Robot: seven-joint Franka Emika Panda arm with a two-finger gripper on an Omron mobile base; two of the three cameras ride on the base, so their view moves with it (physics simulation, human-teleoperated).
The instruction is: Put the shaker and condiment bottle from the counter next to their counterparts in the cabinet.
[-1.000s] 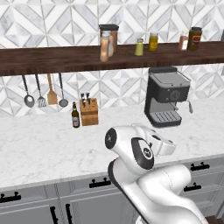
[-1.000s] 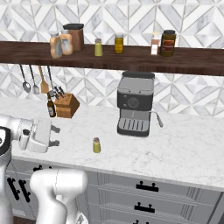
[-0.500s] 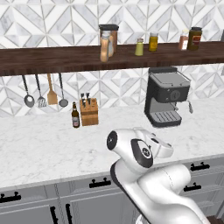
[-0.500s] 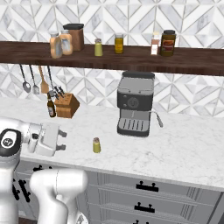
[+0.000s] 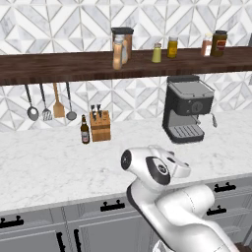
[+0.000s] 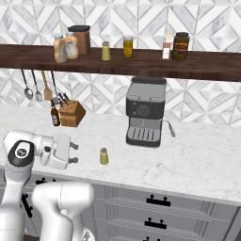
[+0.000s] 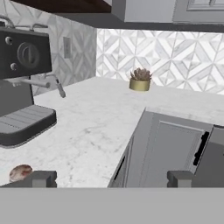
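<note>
- Pincer (image 6: pixel 74 153) open, nothing between its fingers, hovering low over the counter (image 6: pixel 197 160) front edge.
- Shaker (image 6: pixel 103 156) upright on the counter, just right of the pincer, apart from it.
- Twin shaker (image 6: pixel 106 51) on the cabinet (image 6: pixel 202 66), near two peach-orange bottles (image 6: pixel 64 48) at left.

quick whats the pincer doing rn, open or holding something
Pincer: open and empty, jaws spread wide, level above the counter edge beside the shaker without touching it.
</note>
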